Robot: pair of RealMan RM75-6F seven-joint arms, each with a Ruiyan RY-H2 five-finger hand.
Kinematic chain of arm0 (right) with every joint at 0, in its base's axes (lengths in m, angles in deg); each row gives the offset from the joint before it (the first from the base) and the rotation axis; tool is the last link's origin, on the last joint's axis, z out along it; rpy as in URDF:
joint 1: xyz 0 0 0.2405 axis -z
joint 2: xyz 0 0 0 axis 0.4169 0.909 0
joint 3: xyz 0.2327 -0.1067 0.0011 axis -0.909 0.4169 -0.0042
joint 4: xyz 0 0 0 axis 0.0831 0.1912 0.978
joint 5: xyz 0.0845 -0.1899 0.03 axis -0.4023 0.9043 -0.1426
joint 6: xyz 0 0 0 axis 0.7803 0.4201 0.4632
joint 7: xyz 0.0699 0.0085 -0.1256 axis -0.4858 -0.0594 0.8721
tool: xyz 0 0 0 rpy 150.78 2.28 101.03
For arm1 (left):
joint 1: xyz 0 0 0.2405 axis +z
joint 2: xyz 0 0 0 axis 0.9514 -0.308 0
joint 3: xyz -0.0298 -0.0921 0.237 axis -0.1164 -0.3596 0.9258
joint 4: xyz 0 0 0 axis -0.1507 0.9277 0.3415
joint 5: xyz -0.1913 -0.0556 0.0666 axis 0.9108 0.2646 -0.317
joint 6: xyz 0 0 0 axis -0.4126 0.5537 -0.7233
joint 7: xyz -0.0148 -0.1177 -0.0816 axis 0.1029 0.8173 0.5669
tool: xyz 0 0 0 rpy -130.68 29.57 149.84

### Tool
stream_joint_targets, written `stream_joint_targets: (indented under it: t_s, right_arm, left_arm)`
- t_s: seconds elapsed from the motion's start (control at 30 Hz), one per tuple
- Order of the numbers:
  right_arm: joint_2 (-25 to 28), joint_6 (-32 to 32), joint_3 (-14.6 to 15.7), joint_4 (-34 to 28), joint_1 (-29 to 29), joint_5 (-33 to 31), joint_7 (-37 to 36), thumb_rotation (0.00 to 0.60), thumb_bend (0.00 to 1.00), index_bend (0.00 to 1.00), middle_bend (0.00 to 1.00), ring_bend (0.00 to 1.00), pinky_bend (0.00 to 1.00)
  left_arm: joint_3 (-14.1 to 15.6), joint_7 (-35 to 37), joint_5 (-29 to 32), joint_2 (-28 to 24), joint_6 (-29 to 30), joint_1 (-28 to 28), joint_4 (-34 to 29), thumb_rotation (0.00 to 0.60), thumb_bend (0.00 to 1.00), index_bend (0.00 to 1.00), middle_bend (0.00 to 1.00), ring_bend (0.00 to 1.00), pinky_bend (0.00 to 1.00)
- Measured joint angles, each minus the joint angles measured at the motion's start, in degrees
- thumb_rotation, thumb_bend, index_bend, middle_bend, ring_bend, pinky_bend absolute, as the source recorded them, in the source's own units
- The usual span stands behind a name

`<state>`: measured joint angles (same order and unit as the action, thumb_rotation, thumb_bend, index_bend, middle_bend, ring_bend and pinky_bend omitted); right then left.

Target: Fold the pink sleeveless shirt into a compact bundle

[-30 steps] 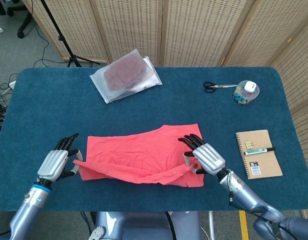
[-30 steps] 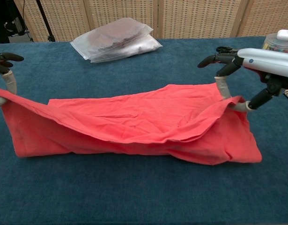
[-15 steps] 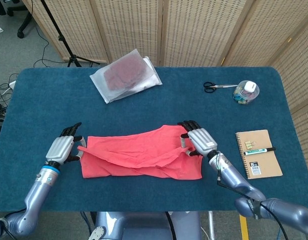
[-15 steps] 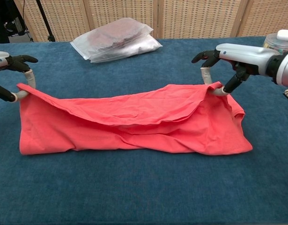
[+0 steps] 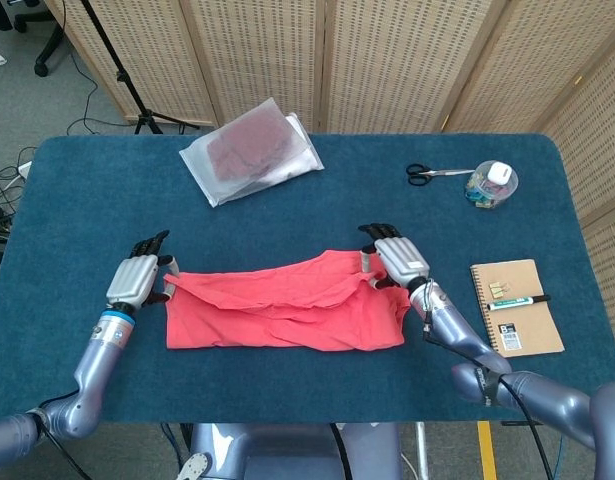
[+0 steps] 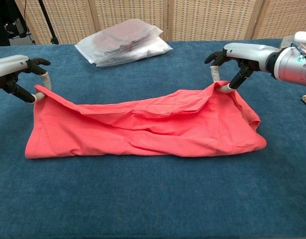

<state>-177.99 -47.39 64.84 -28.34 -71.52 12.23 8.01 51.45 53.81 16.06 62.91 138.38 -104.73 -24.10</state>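
Note:
The pink sleeveless shirt (image 5: 287,312) (image 6: 143,127) lies as a long folded band across the near middle of the blue table. My left hand (image 5: 137,278) (image 6: 16,72) pinches the upper layer's edge at the shirt's left end and holds it a little above the cloth. At the right end my right hand (image 5: 395,259) (image 6: 240,57) pinches the same edge, likewise raised. The lifted layer sags between the two hands over the lower layer.
A clear plastic bag with dark red cloth (image 5: 251,150) (image 6: 124,41) lies at the back left of the table (image 5: 87,200). Scissors (image 5: 432,174) and a small lidded container (image 5: 492,184) sit at the back right. A brown notebook with a pen (image 5: 515,305) lies near the right edge.
Both hands have carried the shirt's near edge away from me over the lower layer, folding the shirt into a narrower band that now lies flatter on the table.

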Motion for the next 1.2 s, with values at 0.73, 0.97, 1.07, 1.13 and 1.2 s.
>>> stream_joint_targets:
  t_s: [0.73, 0.97, 1.07, 1.13, 1.2]
  right_arm:
    - [-5.13, -4.01, -0.44, 10.6, -1.67, -2.24, -1.04, 0.6, 0.67, 0.66, 0.11, 0.0, 0.0]
    - [-6.17, -4.43, -0.28, 12.16, -1.87, -1.97, -0.98, 0.6, 0.53, 0.53, 0.08, 0.0, 0.0]
    - [-6.51, -4.52, -0.23, 12.6, -1.86, -1.77, -1.13, 0.6, 0.19, 0.15, 0.01, 0.0, 0.0]
    - [-6.58, -4.39, -0.11, 12.8, -1.82, -1.29, -1.2, 0.6, 0.03, 0.0, 0.0, 0.0, 0.0]
    - [-6.78, -3.61, -0.05, 13.04, -1.69, -0.65, -1.37, 0.6, 0.0, 0.0, 0.0, 0.0, 0.0]
  left_arm:
    - [-0.28, -3.44, 6.46, 7.96, -2.31, -3.37, 11.8, 0.6, 0.59, 0.74, 0.0, 0.0, 0.0]
    - [-0.18, -3.98, 7.34, 8.68, -2.99, -3.71, 12.86, 0.6, 0.47, 0.13, 0.0, 0.0, 0.0]
    - [-0.12, -4.34, 7.66, 8.58, -3.13, -3.8, 12.75, 0.6, 0.46, 0.0, 0.0, 0.0, 0.0]
    - [-0.15, -4.38, 7.7, 8.51, -3.05, -3.8, 12.62, 0.6, 0.45, 0.0, 0.0, 0.0, 0.0]
    - [-0.18, -4.34, 7.65, 8.36, -2.88, -3.74, 12.36, 0.6, 0.44, 0.0, 0.0, 0.0, 0.0]
